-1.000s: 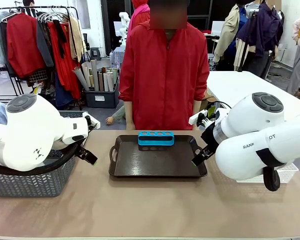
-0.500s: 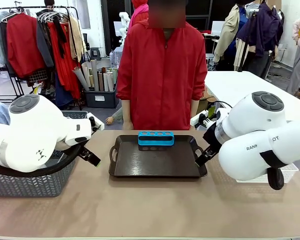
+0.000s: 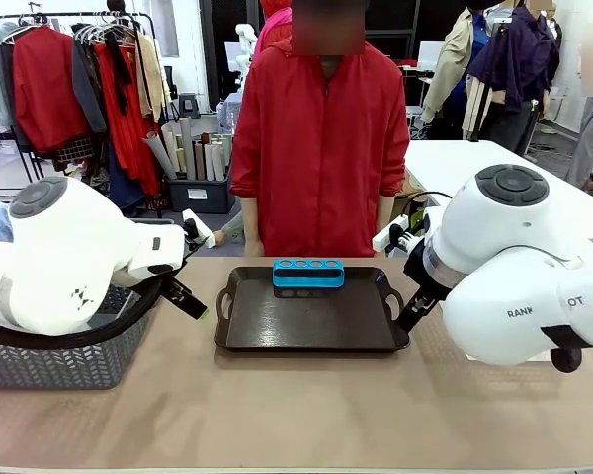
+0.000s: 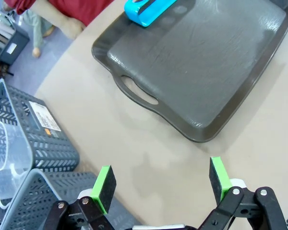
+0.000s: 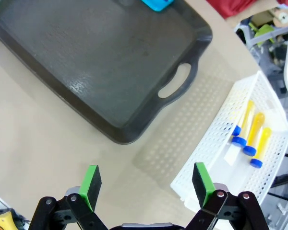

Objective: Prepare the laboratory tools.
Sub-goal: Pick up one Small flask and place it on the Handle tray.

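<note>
Dark tray (image 3: 306,321) on table (image 3: 277,415). White lattice bin (image 5: 209,148) just beside tray's right handle. Left gripper (image 4: 161,184) spread wide above table near tray; right gripper (image 5: 146,187) likewise spread, holding nothing. Blue rack (image 3: 308,273) on tray's far edge. Four yellow blue-capped tubes (image 5: 252,136) lie in bin.

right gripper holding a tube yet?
No, in the right wrist view the right gripper is open and empty, while four tubes lie in the white bin.

Behind the brown table (image 3: 296,415), far left, a clothes rack (image 3: 69,16) holds red and grey garments (image 3: 44,84). A dark box (image 3: 200,195) of rolled tubes stands on the floor beside it. A white table (image 3: 474,168) stands far right.
</note>
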`<control>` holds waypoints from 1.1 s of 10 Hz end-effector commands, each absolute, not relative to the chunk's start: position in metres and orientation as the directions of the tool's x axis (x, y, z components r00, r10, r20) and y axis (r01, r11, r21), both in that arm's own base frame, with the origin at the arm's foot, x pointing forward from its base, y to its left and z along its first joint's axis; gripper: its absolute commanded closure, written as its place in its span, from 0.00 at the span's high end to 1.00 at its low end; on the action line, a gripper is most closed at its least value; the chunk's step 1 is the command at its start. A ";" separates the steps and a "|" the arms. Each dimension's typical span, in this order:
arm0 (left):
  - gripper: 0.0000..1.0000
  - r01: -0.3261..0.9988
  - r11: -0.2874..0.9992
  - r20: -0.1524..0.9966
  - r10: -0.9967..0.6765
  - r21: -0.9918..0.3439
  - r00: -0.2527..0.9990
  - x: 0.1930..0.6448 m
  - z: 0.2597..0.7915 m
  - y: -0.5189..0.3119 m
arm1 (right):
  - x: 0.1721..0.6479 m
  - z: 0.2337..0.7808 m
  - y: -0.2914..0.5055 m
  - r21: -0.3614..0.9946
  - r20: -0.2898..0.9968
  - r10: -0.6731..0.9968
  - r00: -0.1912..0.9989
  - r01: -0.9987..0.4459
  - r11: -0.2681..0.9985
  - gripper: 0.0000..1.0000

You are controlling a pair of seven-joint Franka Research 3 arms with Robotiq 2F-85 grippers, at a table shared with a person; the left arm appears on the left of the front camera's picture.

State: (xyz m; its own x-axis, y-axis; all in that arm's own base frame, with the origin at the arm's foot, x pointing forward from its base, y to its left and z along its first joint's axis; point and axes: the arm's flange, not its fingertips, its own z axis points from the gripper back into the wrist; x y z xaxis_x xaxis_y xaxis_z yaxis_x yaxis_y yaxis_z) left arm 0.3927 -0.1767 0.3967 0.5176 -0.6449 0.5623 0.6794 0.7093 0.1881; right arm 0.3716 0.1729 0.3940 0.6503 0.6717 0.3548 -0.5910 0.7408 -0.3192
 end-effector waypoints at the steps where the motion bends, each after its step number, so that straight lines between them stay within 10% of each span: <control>1: 1.00 0.673 0.715 0.559 -0.641 0.187 0.526 0.393 0.391 -0.180 | 0.377 0.393 0.167 -0.319 0.366 0.670 0.645 -0.590 0.742 1.00; 11: 1.00 0.768 0.616 0.589 -0.690 0.175 0.420 0.386 0.395 -0.177 | 0.380 0.399 0.176 -0.182 0.387 0.681 0.622 -0.672 0.718 1.00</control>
State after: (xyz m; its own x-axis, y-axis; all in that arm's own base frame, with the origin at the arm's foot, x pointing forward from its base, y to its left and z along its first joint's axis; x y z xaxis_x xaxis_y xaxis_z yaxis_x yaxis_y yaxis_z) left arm 0.3855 -0.1913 0.3972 0.4684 -0.6793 0.5650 0.7250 0.6610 0.1937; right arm 0.3730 0.1811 0.3888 0.6455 0.6717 0.3637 -0.6299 0.7374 -0.2438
